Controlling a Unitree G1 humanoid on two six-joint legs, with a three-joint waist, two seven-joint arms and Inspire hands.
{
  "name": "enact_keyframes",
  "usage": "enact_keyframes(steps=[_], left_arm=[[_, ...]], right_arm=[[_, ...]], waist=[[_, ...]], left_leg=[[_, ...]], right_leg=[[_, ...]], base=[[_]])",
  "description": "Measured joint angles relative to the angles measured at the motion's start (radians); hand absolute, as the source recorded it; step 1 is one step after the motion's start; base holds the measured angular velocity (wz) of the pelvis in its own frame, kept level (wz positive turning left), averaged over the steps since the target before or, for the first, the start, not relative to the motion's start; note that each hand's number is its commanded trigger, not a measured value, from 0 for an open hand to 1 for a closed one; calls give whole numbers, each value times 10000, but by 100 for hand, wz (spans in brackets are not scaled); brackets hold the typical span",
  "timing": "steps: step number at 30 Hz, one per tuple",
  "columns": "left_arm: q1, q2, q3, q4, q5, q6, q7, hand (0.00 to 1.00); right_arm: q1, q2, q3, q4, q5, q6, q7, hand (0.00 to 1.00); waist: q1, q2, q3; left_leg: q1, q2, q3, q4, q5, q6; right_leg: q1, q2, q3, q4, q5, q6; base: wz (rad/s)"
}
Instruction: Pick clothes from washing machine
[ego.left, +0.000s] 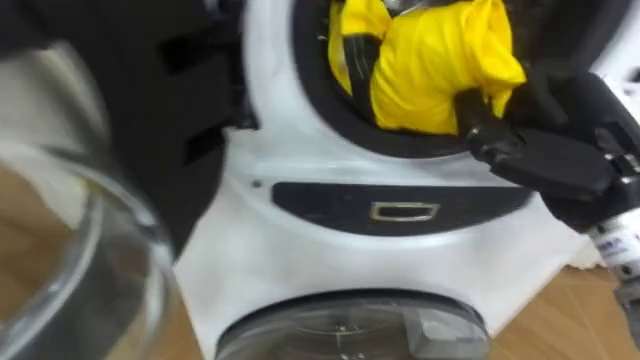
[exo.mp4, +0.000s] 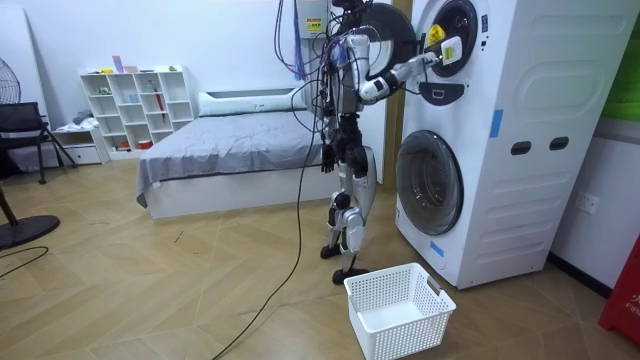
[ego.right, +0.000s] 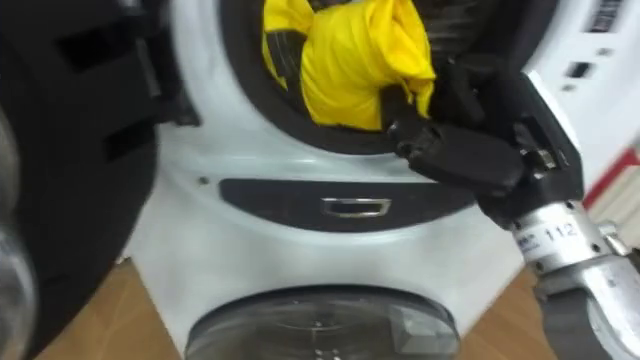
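A yellow garment (ego.left: 430, 60) bulges out of the upper machine's round opening (ego.left: 315, 95), lying over its dark rim. My right hand (ego.left: 555, 150) comes in from the right and is shut on the garment's lower right edge, its thumb pressed into the cloth. In the room view I stand upright facing the stacked machines (exo.mp4: 520, 140), right arm raised to the yellow garment (exo.mp4: 436, 36). My left hand (exo.mp4: 327, 157) hangs by my side.
The upper machine's open door (ego.left: 120, 130) stands close at my left, its glass bowl (ego.left: 70, 260) low in the corner. Below is a dark handle panel (ego.left: 400, 210) and the lower machine's shut door (ego.left: 350, 325). A white basket (exo.mp4: 398, 310) sits on the floor beside my feet.
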Motion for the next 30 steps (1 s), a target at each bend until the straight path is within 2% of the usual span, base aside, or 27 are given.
enact_keyframes(steps=[2, 5, 10, 20, 22, 24, 27, 30], left_arm=[[-1, -19, 20, -72, -2, -13, -122, 0], [-1, -37, 94, -83, -6, -71, -180, 0], [29, -105, 97, -59, -3, -299, -206, 0], [271, -107, 403, -71, 0, -315, -282, 0], [272, -99, 491, -68, 2, -315, -271, 0], [275, -108, 557, -71, 131, -301, -270, 0], [282, -109, 623, -74, 392, -259, -270, 0], [228, -91, 702, -78, 391, -237, -268, 0]], right_arm=[[137, -8, -284, -60, 69, -27, 203, 100], [330, -18, -509, -95, 119, -102, 370, 100], [380, -21, -623, -241, 159, -214, 583, 100], [469, -23, -1108, -283, 619, -368, 995, 100], [498, -23, -1298, -280, 710, -368, 994, 100], [687, -21, -1569, -280, 786, -370, 999, 100], [1379, -3, -2024, -265, 823, -369, 966, 100], [1897, 5, -2196, -50, 913, -371, 869, 100]], waist=[[-169, -45, -31], [-166, -67, -59], [-142, -85, -68], [-154, -218, -126], [-216, -226, -93], [-233, -254, -101], [-261, -244, -89], [-474, -155, -44]], left_leg=[[30, 50, 80, 0, 29, -58], [114, 110, 232, 1, 31, -123], [213, 141, 254, -12, 54, -168], [303, 124, 257, -88, 64, -181], [292, 121, 269, -83, 64, -181], [266, 128, 331, -106, 62, -183], [311, 134, 500, -175, 61, -184], [308, 134, 611, -188, 56, -177]], right_leg=[[2, 35, -93, -1, -10, -23], [10, 126, -186, 14, 38, -99], [19, 163, -204, 22, 42, -107], [28, 166, -208, 52, 42, -107], [-4, 166, -205, 52, 42, -107], [-139, 172, -199, 86, 41, -107], [-152, 189, -124, 154, 42, -107], [-227, 180, -40, 166, 42, -107]], base=[[-11], [-16], [-1], [0], [0], [-10], [-16], [-13]])
